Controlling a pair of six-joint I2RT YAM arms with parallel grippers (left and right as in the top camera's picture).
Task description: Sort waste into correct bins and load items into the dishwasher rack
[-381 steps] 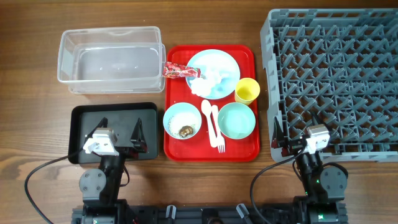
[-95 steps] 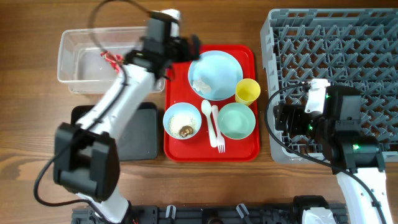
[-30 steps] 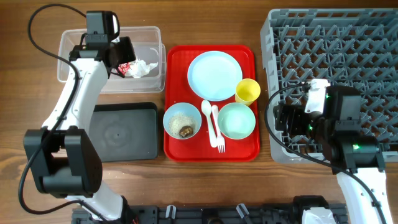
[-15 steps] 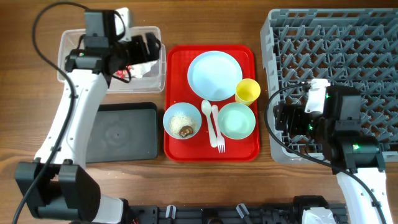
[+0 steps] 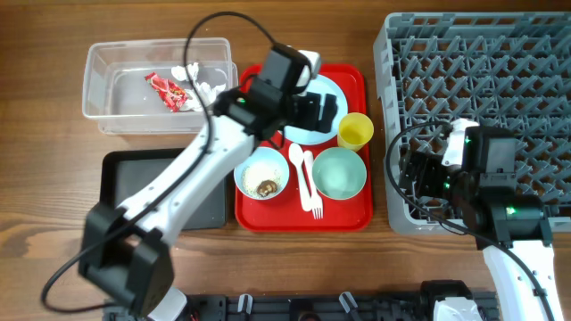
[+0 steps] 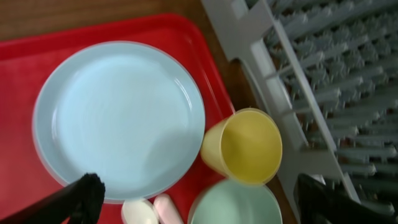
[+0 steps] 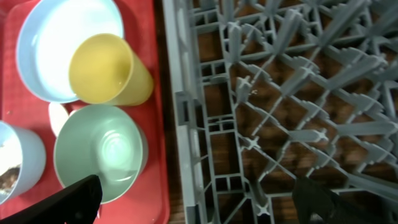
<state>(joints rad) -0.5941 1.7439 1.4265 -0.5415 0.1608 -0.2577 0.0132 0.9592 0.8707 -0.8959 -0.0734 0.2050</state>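
The light is bright and even, from above. My left wrist picture is soft: the plate (image 6: 118, 118) looks fuzzy, with a grey shadow on it, and the rack (image 6: 329, 81) is blurry. My right wrist picture is sharper; the green bowl (image 7: 99, 152) has a small shiny spot.

Matt brown wood grain on table (image 5: 45, 196). Clear glossy plastic tub (image 5: 116, 107) — crinkled, shiny red film wrapper (image 5: 166, 89). Smooth, softly glossy plastic: pale blue plate (image 6: 118, 118), yellow cup (image 6: 245, 146), red serving tray (image 6: 15, 87). Matt grey moulded plastic rack (image 7: 186, 118) — matt finish on black tray (image 5: 125, 174).
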